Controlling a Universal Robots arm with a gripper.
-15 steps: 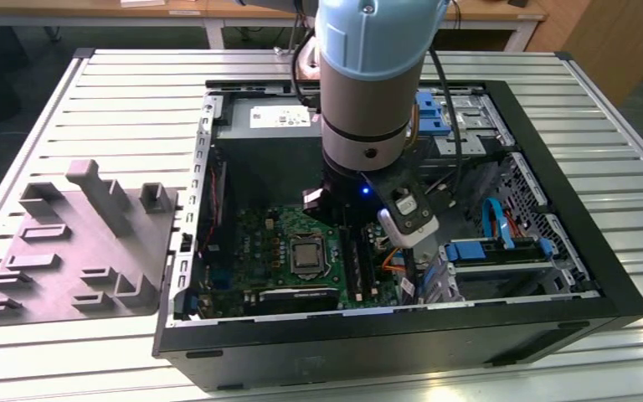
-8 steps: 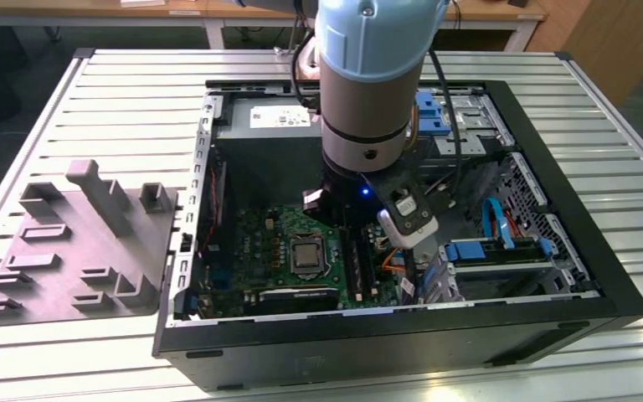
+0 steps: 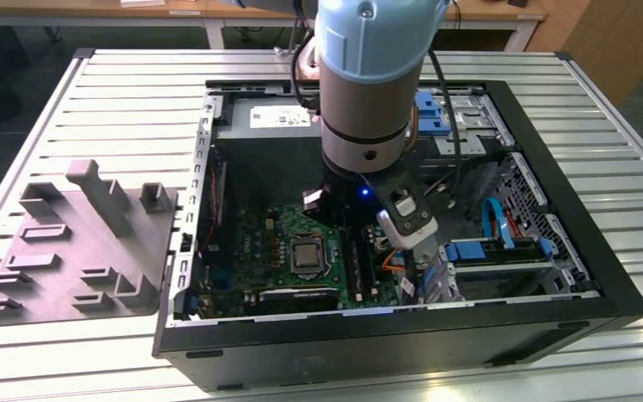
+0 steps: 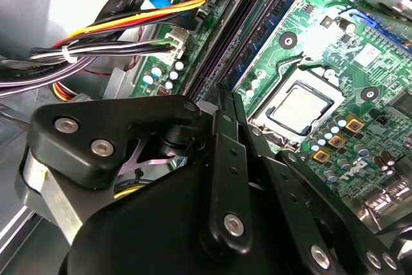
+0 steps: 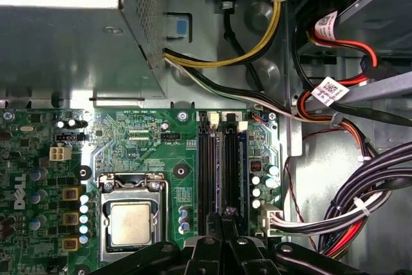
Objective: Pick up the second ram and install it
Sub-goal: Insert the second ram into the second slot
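My gripper [image 3: 345, 236] hangs low inside the open computer case [image 3: 299, 339], over the motherboard's memory slots [image 5: 217, 159]. In both wrist views its black fingers [image 4: 225, 104] are pressed together and nothing shows between them. The tips [image 5: 222, 216] hover at one end of the dark slots [image 4: 225, 37]. A narrow stick with bluish chips [image 4: 267, 27] stands seated in the slot closest to the processor [image 4: 299, 104]. I cannot tell whether this is the second ram.
A grey moulded fixture plate [image 3: 76, 251] lies on the slatted table at the exterior view's left, beside the case. The grey power-supply box [image 5: 64, 37] sits beyond the slots. Cable bundles [image 5: 360, 210] run close alongside them, and drive bays [image 3: 501, 243] stand at the exterior view's right.
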